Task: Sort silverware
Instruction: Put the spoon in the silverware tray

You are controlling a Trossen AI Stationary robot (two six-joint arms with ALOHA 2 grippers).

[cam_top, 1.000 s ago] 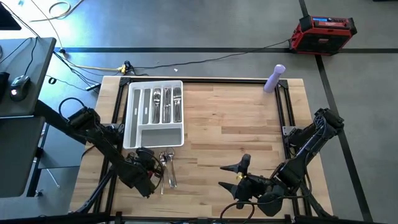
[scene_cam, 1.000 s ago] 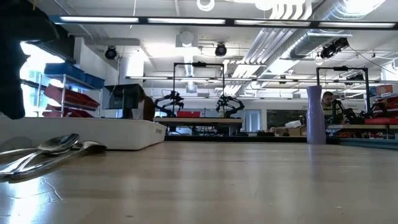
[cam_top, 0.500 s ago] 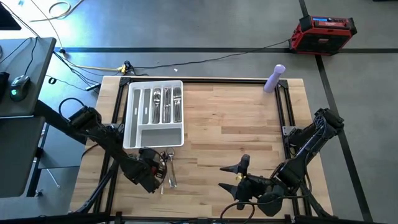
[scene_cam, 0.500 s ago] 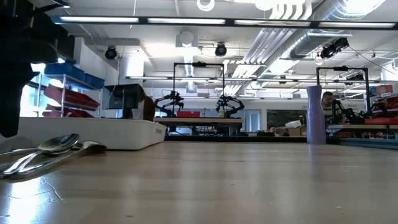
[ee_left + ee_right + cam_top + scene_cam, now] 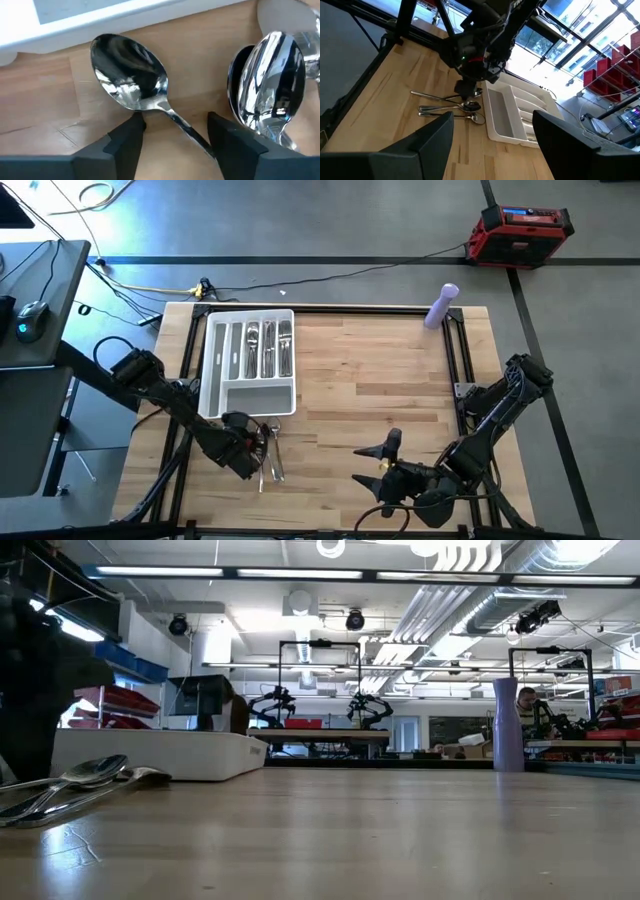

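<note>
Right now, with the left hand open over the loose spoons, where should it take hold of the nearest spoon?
Grip the spoon at its thin neck just behind the bowl, coming straight down: it lies flat on the table, and the open left hand already straddles that neck.

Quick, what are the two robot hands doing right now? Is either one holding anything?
Left hand: open, holding nothing, its fingers either side of a shiny silver metal spoon's neck on the wooden table.
Right hand: open, empty, waiting at the table's near edge.

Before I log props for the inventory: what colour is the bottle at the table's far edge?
Pale lavender; the bottle shows best in the high view.
</note>
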